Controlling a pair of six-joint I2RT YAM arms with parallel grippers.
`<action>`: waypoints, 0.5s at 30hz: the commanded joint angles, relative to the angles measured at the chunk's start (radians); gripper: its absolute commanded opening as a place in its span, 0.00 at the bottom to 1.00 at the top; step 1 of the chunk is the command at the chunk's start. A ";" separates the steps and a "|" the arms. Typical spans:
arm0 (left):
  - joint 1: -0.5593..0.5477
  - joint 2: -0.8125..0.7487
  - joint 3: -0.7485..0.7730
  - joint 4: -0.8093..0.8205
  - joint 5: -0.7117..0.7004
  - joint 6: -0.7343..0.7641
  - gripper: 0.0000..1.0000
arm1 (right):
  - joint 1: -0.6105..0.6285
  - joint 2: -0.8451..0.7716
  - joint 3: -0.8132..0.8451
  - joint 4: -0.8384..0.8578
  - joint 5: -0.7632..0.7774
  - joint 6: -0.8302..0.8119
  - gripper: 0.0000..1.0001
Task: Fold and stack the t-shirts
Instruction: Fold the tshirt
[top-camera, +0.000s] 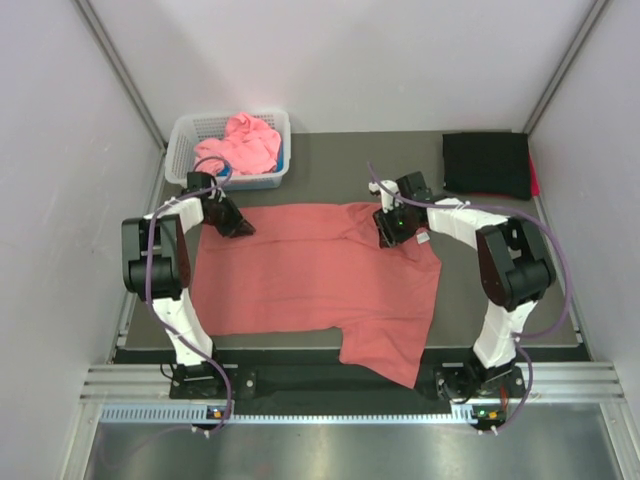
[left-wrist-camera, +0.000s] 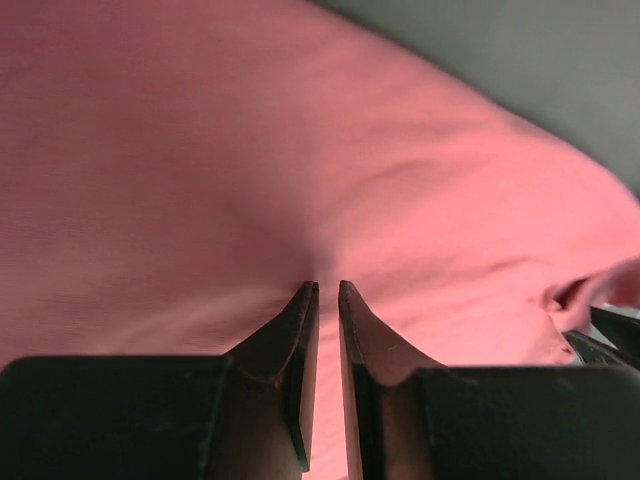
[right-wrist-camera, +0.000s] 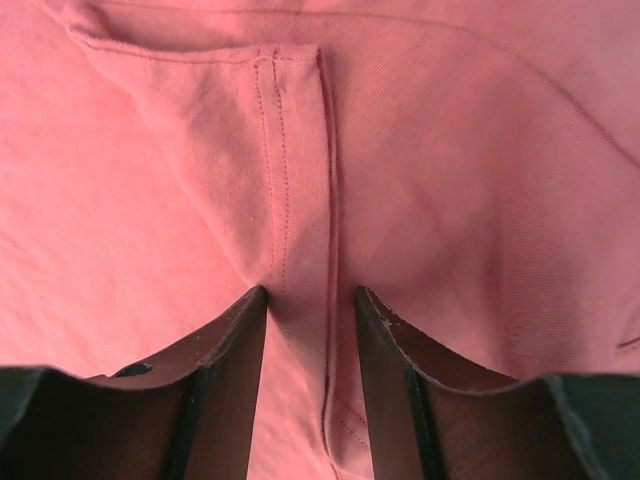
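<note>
Both arms are working the far edge of the salmon-red t-shirt (top-camera: 310, 280), which is lying spread flat on the bench (top-camera: 340, 165).
Left jaws are standing nearly closed, empty and just above the shirt's far-left corner, with cloth lying flat under the tips. Right jaws are sitting partly apart, straddling a stitched seam ridge on the far edge; can't tell if they are gripping it. Likely both are taking that edge to fold it over. The shirt's near-right part is reaching past the bench's near edge. A pink t-shirt (top-camera: 250, 142) is lying crumpled in the white lattice basket (top-camera: 180, 135) far left, and a black t-shirt (top-camera: 486, 165) is lying folded far right. The bench is dark and matte, with plain pale walls (top-camera: 340, 60) closing round it.
</note>
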 joint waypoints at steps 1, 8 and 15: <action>0.032 0.017 0.064 -0.032 -0.060 0.023 0.19 | 0.021 0.006 0.054 0.027 -0.032 -0.028 0.42; 0.059 -0.027 0.137 -0.156 -0.318 0.100 0.19 | 0.040 0.026 0.046 0.048 -0.050 -0.022 0.42; 0.093 -0.112 0.066 -0.184 -0.510 0.106 0.25 | 0.049 0.011 0.045 0.054 -0.043 -0.016 0.13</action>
